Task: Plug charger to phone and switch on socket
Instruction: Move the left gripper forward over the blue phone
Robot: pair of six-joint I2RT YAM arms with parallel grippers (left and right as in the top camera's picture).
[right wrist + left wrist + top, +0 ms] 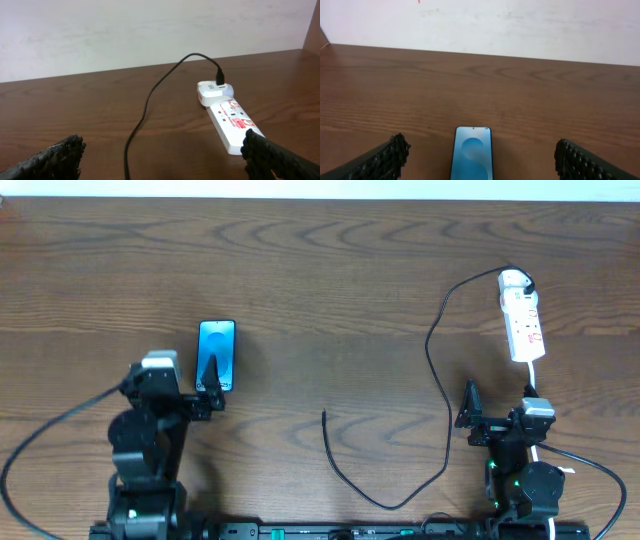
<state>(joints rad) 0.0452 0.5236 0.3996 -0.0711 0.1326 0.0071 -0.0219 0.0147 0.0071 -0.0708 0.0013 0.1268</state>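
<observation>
On the bench (320, 260) lies the white socket (522, 328), with the black charger (429, 348) plugged into its far end and trailing left. Far left of the socket, the phone (217, 350) lies flat by the wide, empty left fingers (380, 160). The right fingers (50, 157), near the socket, are wide and empty too.

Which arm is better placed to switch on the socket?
Right. The socket lies just ahead of the right gripper, whose jaws are open; the left gripper sits across the table by the phone.
</observation>
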